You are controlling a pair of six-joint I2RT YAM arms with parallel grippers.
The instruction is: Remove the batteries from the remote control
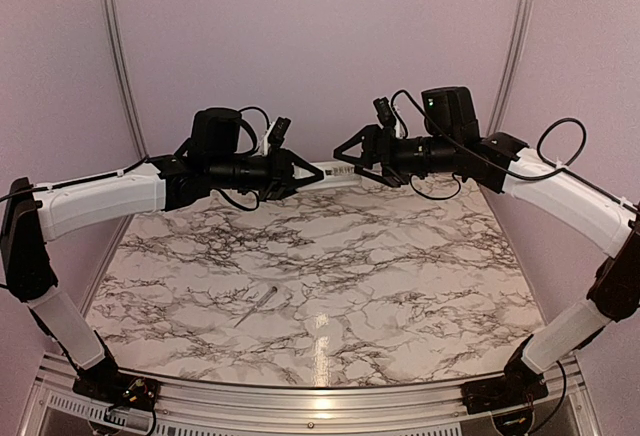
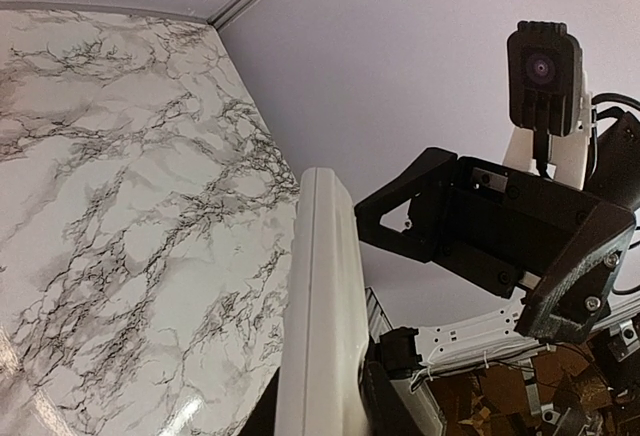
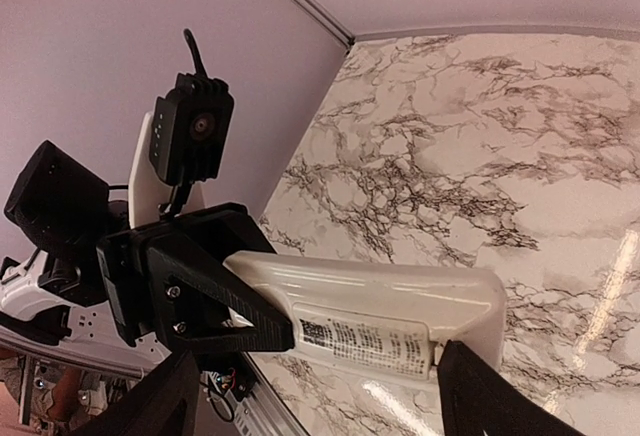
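Note:
The white remote control (image 1: 334,170) is held in the air over the back of the marble table (image 1: 400,256), between my two grippers. My left gripper (image 1: 303,172) is shut on one end of it; in the left wrist view the remote (image 2: 322,296) rises edge-on from that gripper (image 2: 325,418). My right gripper (image 1: 346,162) is open, its fingers wide apart on either side of the remote's other end (image 3: 400,301). The face towards the right wrist camera has its battery compartment open. A white battery with dark print shows inside.
A thin pale grey stick (image 1: 258,305) lies on the table left of centre, near the front. Lilac walls with metal corner rails (image 1: 118,46) close in the back and sides. The arm bases stand at the near edge (image 1: 300,406).

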